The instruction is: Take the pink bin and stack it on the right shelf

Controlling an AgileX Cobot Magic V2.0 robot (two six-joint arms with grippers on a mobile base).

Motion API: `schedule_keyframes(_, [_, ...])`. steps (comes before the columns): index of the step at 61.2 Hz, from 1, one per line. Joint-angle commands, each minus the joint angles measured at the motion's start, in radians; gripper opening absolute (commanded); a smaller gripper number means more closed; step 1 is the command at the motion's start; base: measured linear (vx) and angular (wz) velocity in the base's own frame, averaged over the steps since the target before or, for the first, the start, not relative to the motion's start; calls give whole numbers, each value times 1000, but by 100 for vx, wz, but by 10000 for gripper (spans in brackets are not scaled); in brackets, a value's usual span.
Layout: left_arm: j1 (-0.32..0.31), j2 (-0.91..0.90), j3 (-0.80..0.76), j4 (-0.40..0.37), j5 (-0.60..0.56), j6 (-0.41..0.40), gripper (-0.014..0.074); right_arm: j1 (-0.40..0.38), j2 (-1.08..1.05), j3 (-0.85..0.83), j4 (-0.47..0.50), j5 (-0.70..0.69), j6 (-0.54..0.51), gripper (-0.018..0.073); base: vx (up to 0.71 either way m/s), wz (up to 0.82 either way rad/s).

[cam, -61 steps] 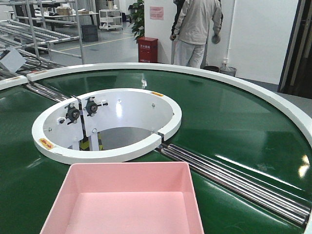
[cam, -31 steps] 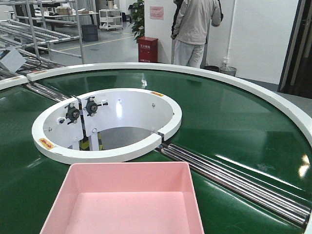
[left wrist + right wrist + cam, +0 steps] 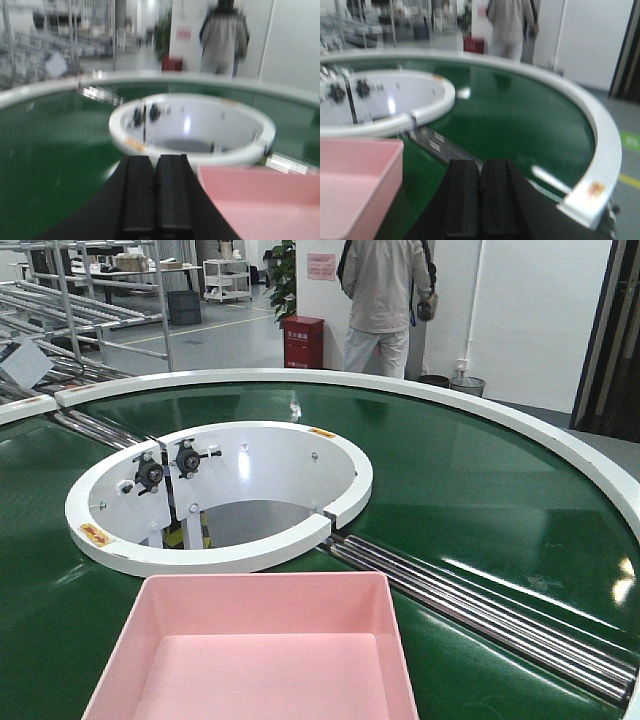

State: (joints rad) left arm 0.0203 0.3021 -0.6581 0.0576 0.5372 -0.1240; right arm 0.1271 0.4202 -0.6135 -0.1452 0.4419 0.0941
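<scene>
Pink bin [image 3: 255, 650]: neither gripper holds it. Left gripper [image 3: 155, 185]: black fingers [image 3: 137, 192] pressed together, nothing between them, over the green belt [image 3: 470, 490]. The bin [image 3: 265, 200] lies just to its right. Left wrist view is blurred.

Right gripper [image 3: 480, 195]: fingers [image 3: 496, 197] likewise closed flat against each other, pinching nothing. The bin's right wall and rim [image 3: 355, 185] are just to its left.

Bin sits open side up on the belt at the near edge of the front view. Its inside is bare and its near end is cut off by the frame.

Just beyond the bin's far rim is the white inner ring [image 3: 220, 550] of the conveyor, with two black knobs [image 3: 150, 475] inside it. Steel rollers [image 3: 480, 615] run across the belt from the ring toward the near right.

Far side, past the white outer rim [image 3: 560, 455]: a person in grey [image 3: 385, 300] standing with back turned, and a red box [image 3: 303, 342] to the left of them.
</scene>
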Motion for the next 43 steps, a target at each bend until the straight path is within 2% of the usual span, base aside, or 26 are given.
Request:
schedule_keyframes(1, [1,85,-42,-3,46,55,-6,1,96,-55,-10,15,-10,-8,0,0])
schedule_keyframes(7, [1,150,-37,-4,108,66,-6,1,187,-52,-10,48,-8,-8,0,0])
schedule_keyframes(19, [1,202,-31,-4,71,66,-3,1,319,-52,-14,69,-8,-5,0,0])
schedule_keyframes(24, [1,231,-31,0,81,69,30,1,366,-58,-20,78,-23,33,0,0])
schedule_keyframes(27, [1,258,-35,-4,86,86,71,4,406,-80,-14,100,-56,83,0,0])
schedule_keyframes(33, [-3,320,-64,-9,92,178,206,4,488,-156,6,172,-160,223,0,0])
schedule_keyframes(43, [-65,425,-131,-58,74,235,456,4,608,-285,112,204,-319,487,0,0])
